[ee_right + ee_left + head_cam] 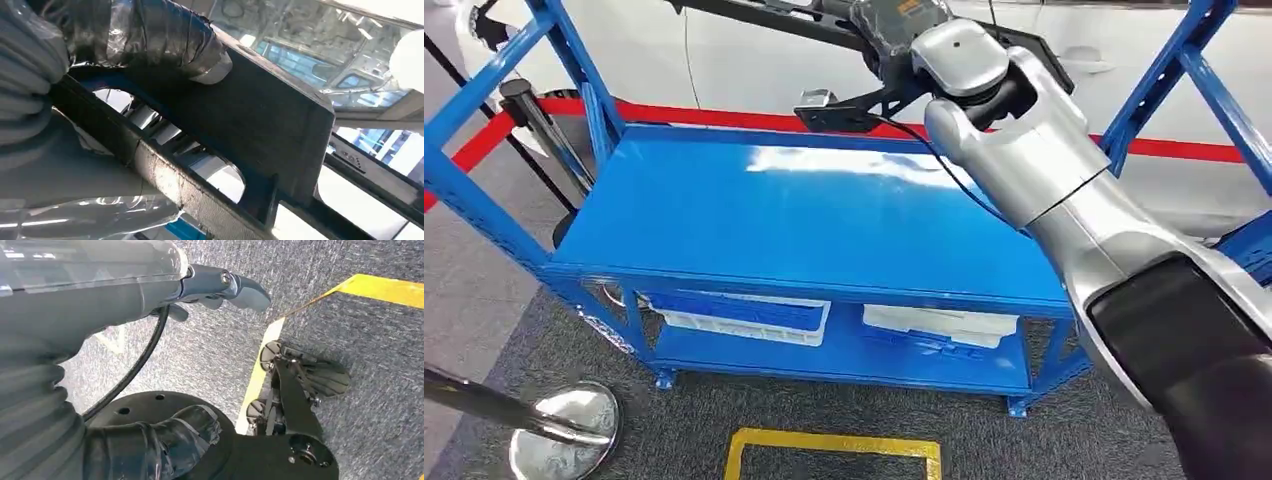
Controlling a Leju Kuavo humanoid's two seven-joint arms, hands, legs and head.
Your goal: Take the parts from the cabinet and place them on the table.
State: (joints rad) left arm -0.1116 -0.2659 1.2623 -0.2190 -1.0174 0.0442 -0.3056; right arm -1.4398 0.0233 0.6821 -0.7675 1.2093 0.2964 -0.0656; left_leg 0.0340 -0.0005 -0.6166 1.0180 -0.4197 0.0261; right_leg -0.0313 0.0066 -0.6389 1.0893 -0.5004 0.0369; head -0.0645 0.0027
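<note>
Black flat part point(260, 125) gripped in right hand point(150, 37), raised above blue worktop point(804, 215); white bins point(749, 318) on shelf below; left hand point(220, 287) hanging over carpet, grasp unclear

Long black part point(260, 115), flat-sided, apparently held raised above blue cabinet point(804, 215) top shelf.
</note>
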